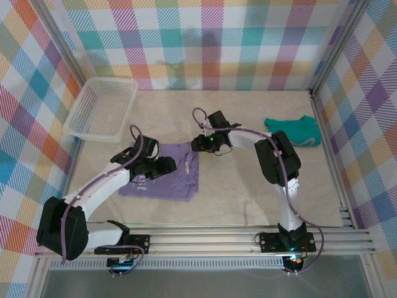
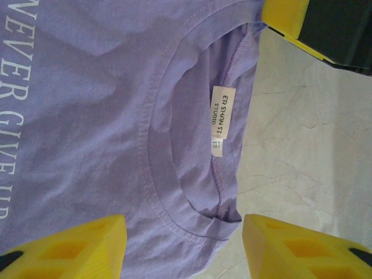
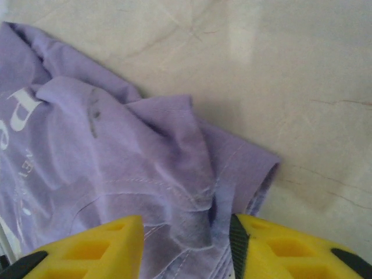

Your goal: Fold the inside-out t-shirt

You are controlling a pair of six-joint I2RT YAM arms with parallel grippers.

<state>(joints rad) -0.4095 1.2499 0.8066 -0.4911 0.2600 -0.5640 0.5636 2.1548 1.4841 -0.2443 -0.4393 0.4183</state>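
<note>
The inside-out t-shirt (image 1: 169,175), lavender, lies in a rough rectangle on the table in front of the left arm. My left gripper (image 1: 159,166) hangs over its middle. In the left wrist view the left gripper (image 2: 183,247) is open above the collar (image 2: 174,174), near the white neck label (image 2: 222,116), with nothing pinched. My right gripper (image 1: 202,144) is at the shirt's far right corner. There the right gripper (image 3: 186,247) stands open astride a bunched sleeve fold (image 3: 192,163), and its right finger (image 3: 273,250) touches the cloth.
A teal-green garment (image 1: 294,130) lies at the right near the wall. A white mesh basket (image 1: 102,108) stands at the back left. Checked walls close the table on three sides. A metal rail (image 1: 217,239) runs along the near edge.
</note>
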